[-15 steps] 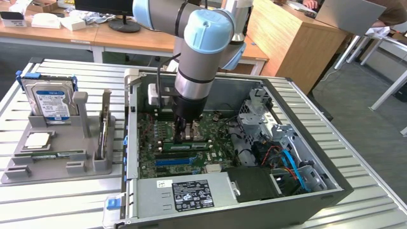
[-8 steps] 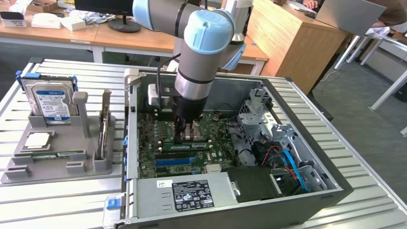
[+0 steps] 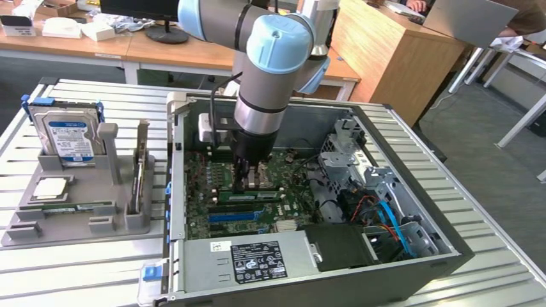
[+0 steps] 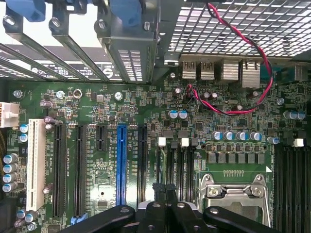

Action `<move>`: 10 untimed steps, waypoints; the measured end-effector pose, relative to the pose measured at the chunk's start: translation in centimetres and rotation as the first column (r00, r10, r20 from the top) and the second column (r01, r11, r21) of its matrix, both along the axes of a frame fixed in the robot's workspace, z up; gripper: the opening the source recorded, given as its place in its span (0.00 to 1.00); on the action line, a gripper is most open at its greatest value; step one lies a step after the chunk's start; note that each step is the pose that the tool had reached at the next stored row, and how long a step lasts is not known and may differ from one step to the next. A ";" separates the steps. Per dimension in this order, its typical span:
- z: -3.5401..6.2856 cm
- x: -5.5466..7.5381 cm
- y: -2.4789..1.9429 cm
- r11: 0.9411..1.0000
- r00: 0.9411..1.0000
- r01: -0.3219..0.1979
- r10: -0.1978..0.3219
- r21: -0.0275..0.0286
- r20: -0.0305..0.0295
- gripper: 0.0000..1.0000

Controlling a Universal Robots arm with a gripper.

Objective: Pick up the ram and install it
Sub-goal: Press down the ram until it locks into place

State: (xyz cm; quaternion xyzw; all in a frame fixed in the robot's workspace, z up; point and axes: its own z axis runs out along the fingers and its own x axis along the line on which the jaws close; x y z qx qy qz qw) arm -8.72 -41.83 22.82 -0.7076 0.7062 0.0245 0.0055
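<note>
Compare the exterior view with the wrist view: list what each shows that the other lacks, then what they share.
Exterior view: the arm reaching down into the open computer case, a grey holder with a hard drive on the exterior view's left, and the power supply.

Wrist view: a white expansion slot, a twisted red-and-black cable, and the rear port block.

Both: the motherboard, the blue slot, and the shut gripper low over the board.
</note>
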 end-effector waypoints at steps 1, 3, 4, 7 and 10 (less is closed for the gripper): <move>-0.05 0.0 0.00 1.000 1.000 0.000 0.000 0.000 0.000 0.10; -0.13 0.0 0.00 1.000 1.000 0.000 0.000 0.000 0.000 0.10; -0.18 0.0 0.00 1.000 1.000 0.000 0.000 0.000 0.000 0.10; -0.25 0.0 -0.01 1.000 1.000 0.000 0.000 0.000 0.000 0.10; -0.26 0.0 0.00 1.000 1.000 0.000 0.000 0.000 0.000 0.10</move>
